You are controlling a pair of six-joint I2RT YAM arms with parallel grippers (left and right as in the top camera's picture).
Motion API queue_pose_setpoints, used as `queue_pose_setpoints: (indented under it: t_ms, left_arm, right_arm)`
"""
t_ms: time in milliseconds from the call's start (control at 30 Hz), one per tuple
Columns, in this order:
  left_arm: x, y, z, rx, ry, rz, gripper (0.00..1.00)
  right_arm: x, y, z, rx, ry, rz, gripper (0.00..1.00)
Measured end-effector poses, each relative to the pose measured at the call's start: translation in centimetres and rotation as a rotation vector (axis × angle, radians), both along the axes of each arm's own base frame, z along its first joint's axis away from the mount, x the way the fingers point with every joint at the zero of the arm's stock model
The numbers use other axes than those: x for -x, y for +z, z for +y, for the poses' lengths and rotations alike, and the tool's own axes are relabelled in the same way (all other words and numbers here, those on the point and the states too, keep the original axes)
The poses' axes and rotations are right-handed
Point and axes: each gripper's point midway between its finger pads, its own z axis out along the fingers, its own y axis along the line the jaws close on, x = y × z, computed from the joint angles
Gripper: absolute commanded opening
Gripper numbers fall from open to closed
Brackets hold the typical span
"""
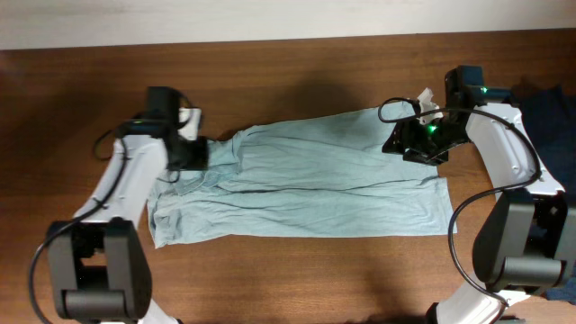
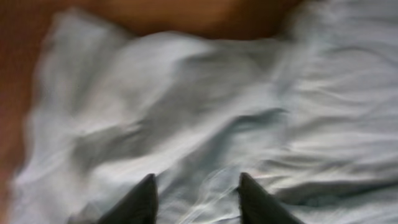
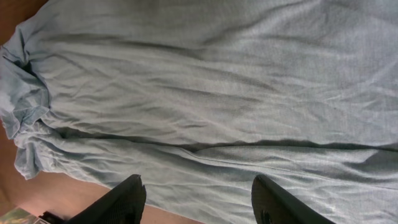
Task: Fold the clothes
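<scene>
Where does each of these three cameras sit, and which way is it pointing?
Overhead: fixed above, looking straight down at the table, the T-shirt, the left arm and the right arm.
Left wrist: rides the left arm, looking down past the open left gripper at rumpled, blurred T-shirt fabric.
Right wrist: rides the right arm, looking past the open right gripper along the T-shirt.
Shared: all three views show the same T-shirt.

Pale grey-blue T-shirt [image 3: 236,81] fills nearly the whole frame, spread flat with thin wrinkles running lengthwise. One long crease crosses the lower half. The left end is bunched and rumpled (sleeve or collar, can't tell). Brown desk [image 3: 50,193] shows at the lower left. The right gripper [image 3: 196,183] hangs over the fabric, dark fingers [image 3: 124,199] apart, nothing between them.
</scene>
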Motion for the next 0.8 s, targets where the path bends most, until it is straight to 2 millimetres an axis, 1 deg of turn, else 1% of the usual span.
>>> queue_pose_setpoints:
  t_ms: [33,100,167,233,267,367,433,500,633,667,800]
  left_arm:
    - [0.0,0.0,-0.9,-0.010,-0.048,-0.010,0.10]
    - [-0.7,-0.3,-3.0,-0.056,-0.184,-0.053,0.04]
    - [-1.2,-1.1,-3.7,-0.080,-0.236,-0.063,0.01]
    - [-1.9,-2.2,-3.9,-0.109,-0.268,-0.070,0.01]
    - [-2.0,-3.1,-3.8,-0.123,-0.277,-0.060,0.01]
    - [-1.9,-5.2,-3.6,-0.141,-0.291,-0.018,0.01]
    - [-1.6,-6.4,-3.4,-0.150,-0.297,0.012,0.01]
    - [-1.4,-6.8,-3.4,-0.151,-0.303,0.026,0.01]
    - [-0.1,-7.1,-3.8,-0.137,-0.325,0.078,0.01]
    - [0.8,-7.1,-4.1,-0.132,-0.339,0.110,0.01]
    - [2.3,-7.2,-5.2,-0.134,-0.379,0.160,0.01]
  right_arm:
    - [0.0,0.0,0.0,0.000,0.000,0.000,0.60]
    - [0.0,0.0,0.0,0.000,0.000,0.000,0.60]
    - [0.0,0.0,0.0,0.000,0.000,0.000,0.60]
    - [0.0,0.0,0.0,0.000,0.000,0.001,0.60]
    - [0.0,0.0,0.0,0.000,0.000,0.000,0.60]
    - [0.0,0.0,0.0,0.000,0.000,0.000,0.60]
    - [0.0,0.0,0.0,0.000,-0.001,0.000,0.60]
    - [0.0,0.0,0.0,0.000,0.000,0.000,0.60]
    - [0.0,0.0,0.0,0.000,0.000,0.000,0.60]
    - [0.0,0.0,0.0,0.000,0.000,0.000,0.60]
    - [0.0,0.0,0.0,0.000,0.000,0.000,0.60]
